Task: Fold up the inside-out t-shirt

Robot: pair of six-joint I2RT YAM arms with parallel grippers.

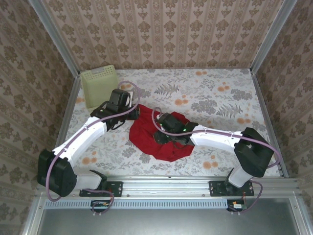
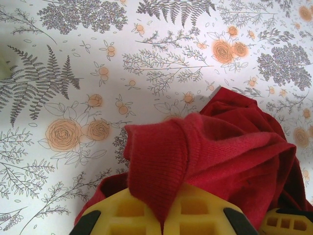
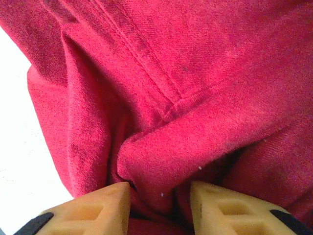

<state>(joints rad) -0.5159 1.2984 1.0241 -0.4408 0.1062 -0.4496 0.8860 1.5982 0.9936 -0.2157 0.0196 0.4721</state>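
Our worktop (image 1: pixel 210 93) has flowers and ferns on it, with brown patterned walls (image 1: pixel 161 29) around. The red t-shirt (image 1: pixel 161 142) lies bunched in the middle. Our left end effector (image 2: pixel 164 215) pinches a fold of it. Our right end effector (image 3: pixel 160 196) has a fold between its fingers (image 3: pixel 98 205); we cannot tell if it squeezes.

The right arm (image 1: pixel 215 138) covers the middle of the t-shirt (image 1: pixel 143 139) from above, cloth runs off the right wrist view at twelve and three o'clock, and a fold hides the finger gap of the left gripper (image 2: pixel 164 218).
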